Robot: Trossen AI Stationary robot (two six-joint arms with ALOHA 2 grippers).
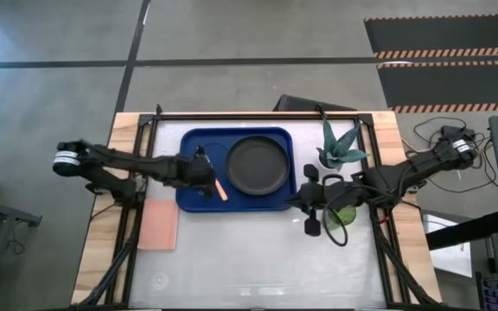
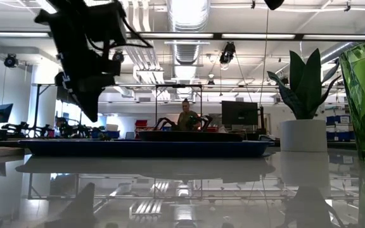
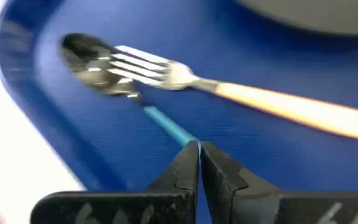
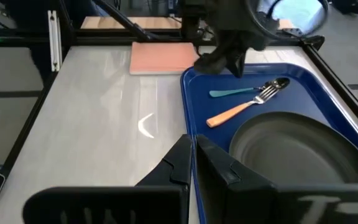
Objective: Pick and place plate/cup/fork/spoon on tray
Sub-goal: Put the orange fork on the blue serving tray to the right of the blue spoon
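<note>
The blue tray (image 1: 199,200) lies at the table's middle, toward the far edge. The black plate (image 1: 256,166) rests flat on its right half. The orange-handled fork (image 4: 235,112) and the teal-handled spoon (image 4: 232,93) lie on its left half, the fork's tines over the spoon's bowl (image 3: 89,59). My left gripper (image 3: 199,148) is shut and empty, hanging above the spoon's handle and clear of the tray in the low view (image 2: 92,111). My right gripper (image 4: 192,146) is shut and empty, just right of the tray, next to the green cup (image 1: 345,212), which stands upright on the table.
A spiky plant in a white pot (image 1: 340,149) stands behind the cup, near the tray's right end. A pink flat rectangle (image 1: 157,226) lies left of the tray. A person (image 2: 186,115) sits far back in the room. The table's near half is mostly bare white surface (image 1: 249,268).
</note>
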